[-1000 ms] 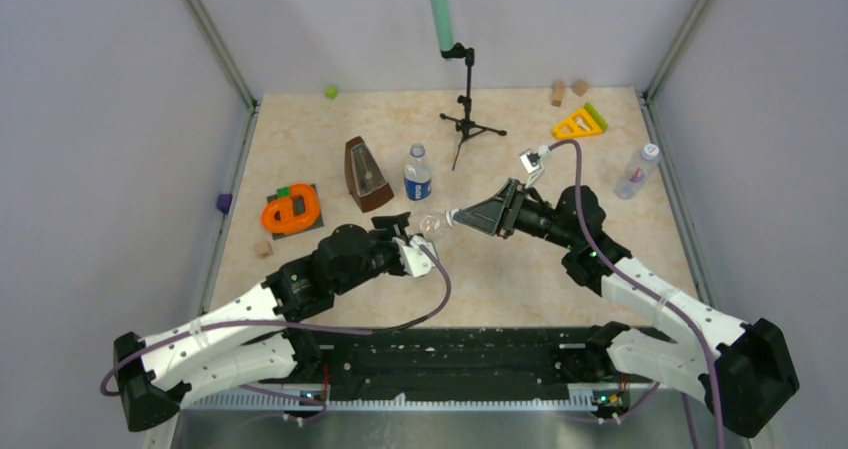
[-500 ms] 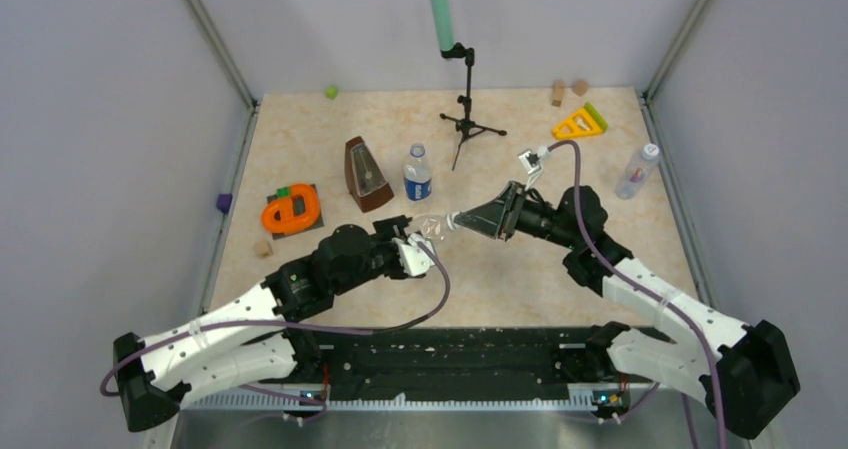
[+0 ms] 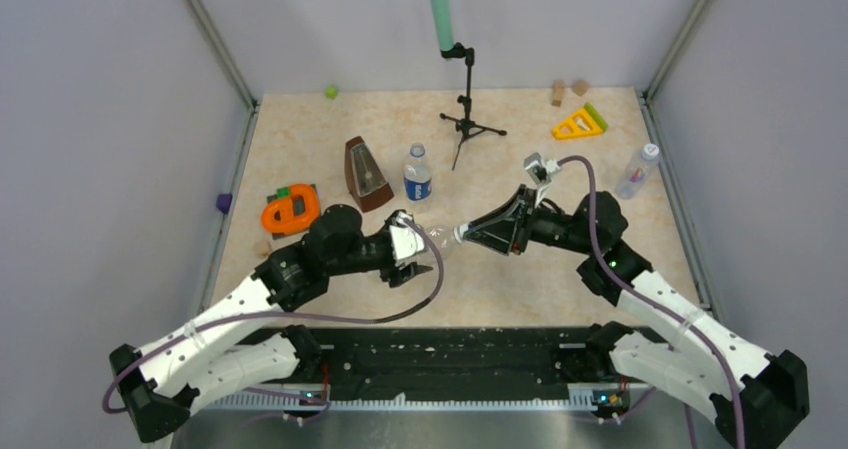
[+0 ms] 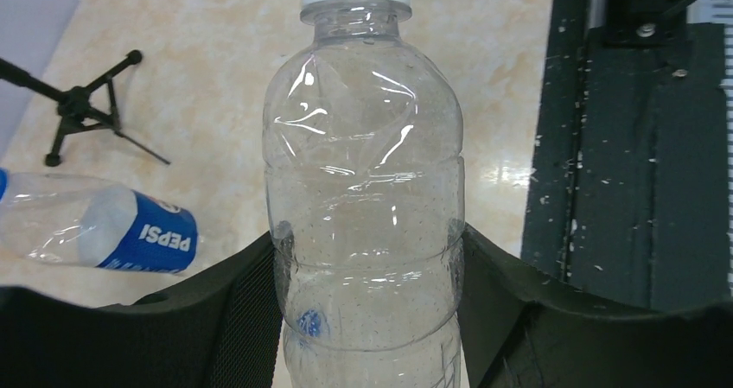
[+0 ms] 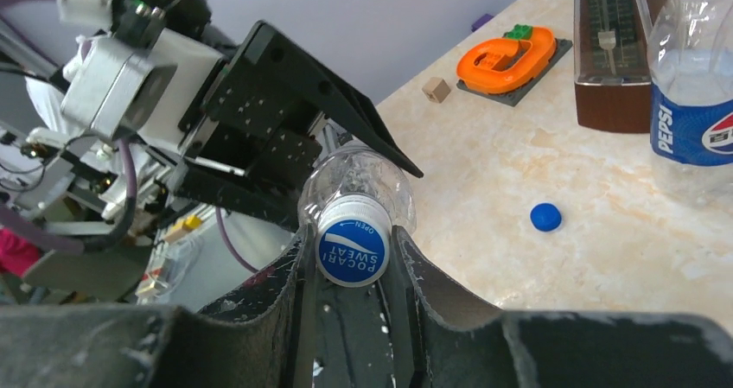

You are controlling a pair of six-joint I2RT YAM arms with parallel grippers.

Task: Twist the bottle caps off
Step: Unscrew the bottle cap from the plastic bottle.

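Observation:
My left gripper (image 3: pixel 425 241) is shut on the plain clear bottle (image 4: pixel 367 198) and holds it tipped over above the table, neck pointing right. Its fingers (image 4: pixel 246 310) press the bottle's lower body. My right gripper (image 3: pixel 462 235) is shut on this bottle's white cap (image 5: pixel 352 251), which has a blue Pocari Sweat top; a finger (image 5: pixel 294 276) lies against each side. The blue-and-white labelled Pepsi bottle (image 3: pixel 417 177) stands behind. A loose dark blue cap (image 5: pixel 544 217) lies on the table. The bluish bottle (image 3: pixel 637 172) with a white cap (image 3: pixel 650 151) stands at the right edge.
A brown metronome (image 3: pixel 366 174) and an orange toy on a dark plate (image 3: pixel 291 210) sit left of the Pepsi bottle. A tripod microphone stand (image 3: pixel 466 119) is behind it. A yellow triangle (image 3: pixel 579 123) and wooden blocks (image 3: pixel 557 93) lie at the back right.
Both grippers and the clear bottle between them have shifted a little right and nearer. The right wrist has turned, its cable swinging over. The left arm's elbow moved a little nearer.

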